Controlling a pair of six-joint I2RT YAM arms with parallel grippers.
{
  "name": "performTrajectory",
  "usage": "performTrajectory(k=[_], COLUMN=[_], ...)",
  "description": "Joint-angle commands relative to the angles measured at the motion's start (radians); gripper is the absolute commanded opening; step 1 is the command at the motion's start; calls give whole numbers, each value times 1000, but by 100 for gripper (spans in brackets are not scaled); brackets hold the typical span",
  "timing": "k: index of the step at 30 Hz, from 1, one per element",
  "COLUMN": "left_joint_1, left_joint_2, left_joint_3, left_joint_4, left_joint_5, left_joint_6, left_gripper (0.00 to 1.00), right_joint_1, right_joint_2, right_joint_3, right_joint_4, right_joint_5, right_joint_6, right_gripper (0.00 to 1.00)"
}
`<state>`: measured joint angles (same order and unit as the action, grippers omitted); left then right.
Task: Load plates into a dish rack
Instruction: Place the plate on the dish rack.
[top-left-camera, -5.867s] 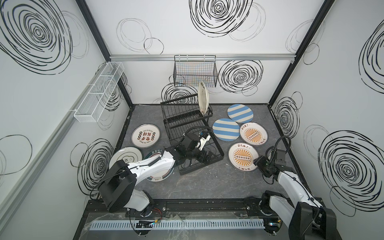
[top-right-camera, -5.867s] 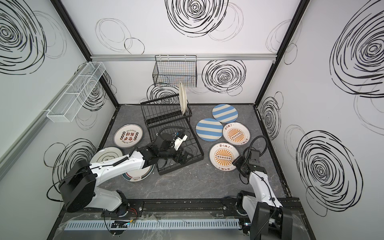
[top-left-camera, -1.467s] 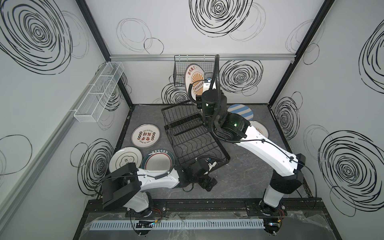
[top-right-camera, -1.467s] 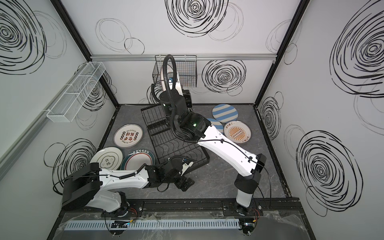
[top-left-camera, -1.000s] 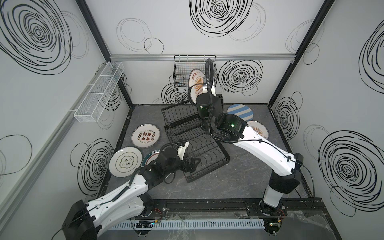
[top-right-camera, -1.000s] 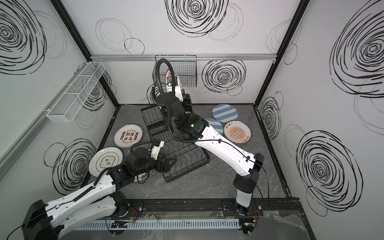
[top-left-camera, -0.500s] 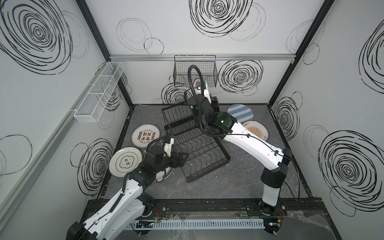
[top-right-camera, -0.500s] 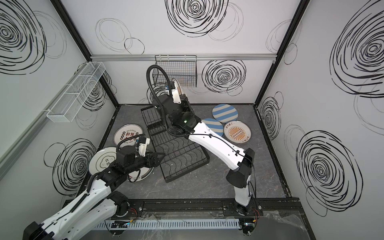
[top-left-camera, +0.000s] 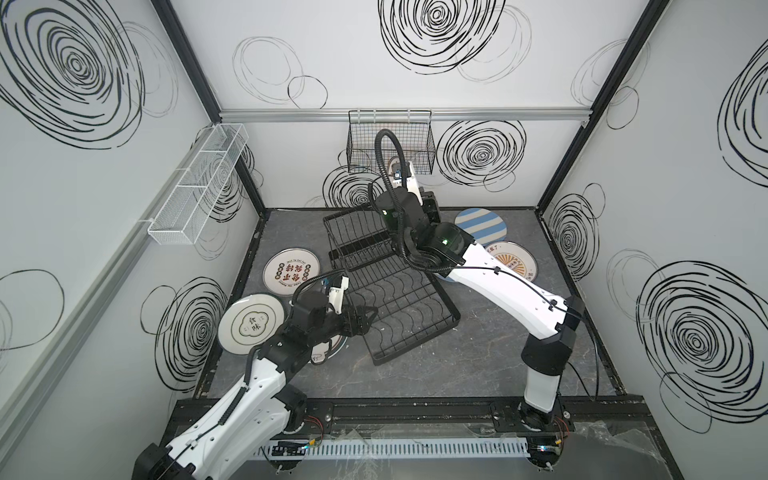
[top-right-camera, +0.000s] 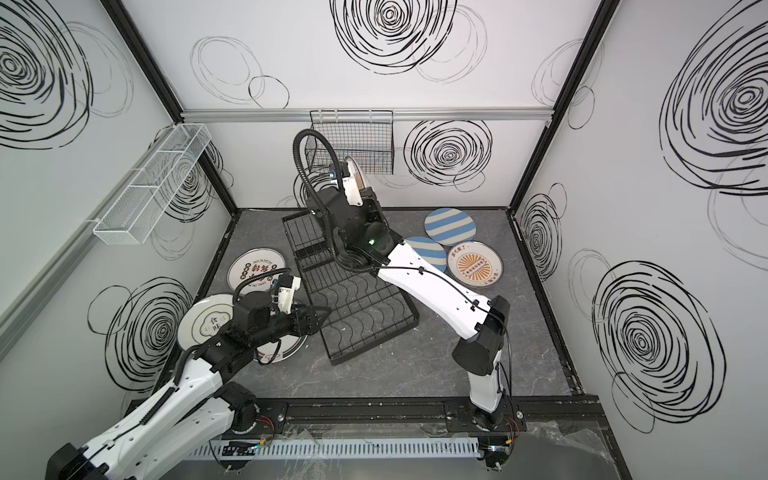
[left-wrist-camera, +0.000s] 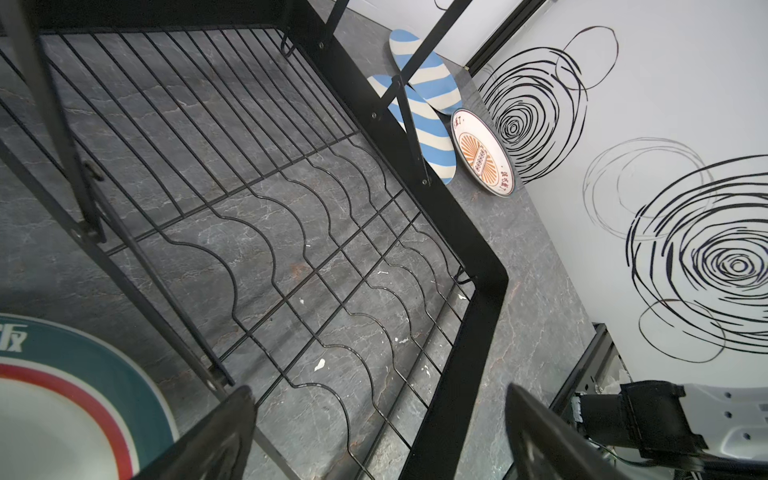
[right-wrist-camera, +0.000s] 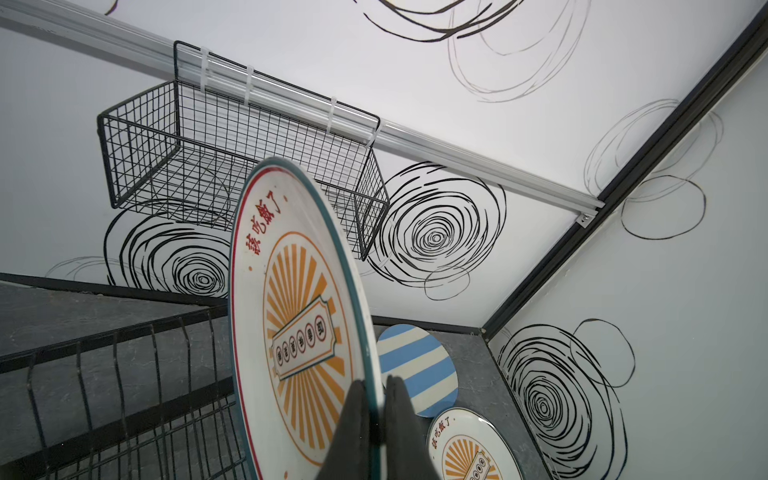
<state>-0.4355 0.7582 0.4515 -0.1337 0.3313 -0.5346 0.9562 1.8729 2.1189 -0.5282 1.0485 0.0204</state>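
Orange plate (right-wrist-camera: 299, 332); grip clearest from right wrist.

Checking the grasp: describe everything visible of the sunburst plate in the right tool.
The sunburst plate is round, glossy, ceramic-looking: cream face, teal edge, red ring, red characters near the rim, orange rays around a framed banner. It is held on edge, nearly upright, its rim pinched by the right tool over the dish rack, near the black wall basket.

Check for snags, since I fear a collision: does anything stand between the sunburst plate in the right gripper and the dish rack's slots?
Nothing visible does. The right gripper holds the sunburst plate upright by the dish rack, whose near slots look empty. The wall basket hangs behind and higher, off the path.
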Motion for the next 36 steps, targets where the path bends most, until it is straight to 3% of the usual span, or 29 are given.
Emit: performTrajectory(k=[1, 10, 20, 36], left_joint_1=[7, 4, -19, -22], left_joint_2=[0, -7, -10, -4], left_joint_3=[-10, -10, 14, 37], left_joint_4=[23, 28, 12, -17], left_joint_5=[12, 15, -5, -26], left_joint_6=[5, 14, 32, 47], left_gripper=[96, 96, 96, 96], right_joint_1=[-10, -9, 23, -20], right_joint_2=[-8, 2, 20, 55], right_joint_3=[-28, -60, -107, -96], right_joint_4=[49, 58, 243, 85], right_joint_5=[54, 84, 193, 46], right_joint_6=[-35, -49, -231, -6], right_gripper=[0, 0, 0, 0])
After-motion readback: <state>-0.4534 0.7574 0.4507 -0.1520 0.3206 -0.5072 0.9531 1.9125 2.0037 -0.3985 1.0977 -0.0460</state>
